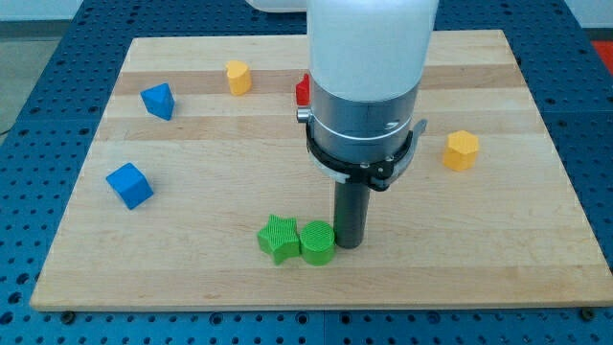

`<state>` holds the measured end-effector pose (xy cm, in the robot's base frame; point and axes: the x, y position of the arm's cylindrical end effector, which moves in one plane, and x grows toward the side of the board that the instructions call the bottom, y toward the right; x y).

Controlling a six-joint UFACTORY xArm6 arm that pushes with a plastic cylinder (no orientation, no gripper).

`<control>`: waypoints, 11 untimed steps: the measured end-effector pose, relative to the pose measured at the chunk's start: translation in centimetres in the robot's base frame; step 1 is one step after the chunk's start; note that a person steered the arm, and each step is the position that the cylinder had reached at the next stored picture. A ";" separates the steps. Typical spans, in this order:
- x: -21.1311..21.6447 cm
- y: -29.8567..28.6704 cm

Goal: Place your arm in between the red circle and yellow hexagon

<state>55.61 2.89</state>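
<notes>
On the wooden desk [287,287] we see a green star [278,238] touching a green cylinder [317,241] (near the view's bottom), two blue blocks [158,100] [128,185] at the view's left, and a small yellow block [238,77] near the top.

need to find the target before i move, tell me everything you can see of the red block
Only a small part of the red block shows: a bright red sliver, plastic by the look of it, at the left edge of the arm's white body, which hides the rest. Its shape cannot be made out from this piece. It sits on the wooden board near the view's top, to the right of the small yellow block. No visible block touches it. My tip is well below it, beside the green round block.
</notes>
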 end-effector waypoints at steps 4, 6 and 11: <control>-5.0 7.7; -8.0 12.0; -7.4 13.5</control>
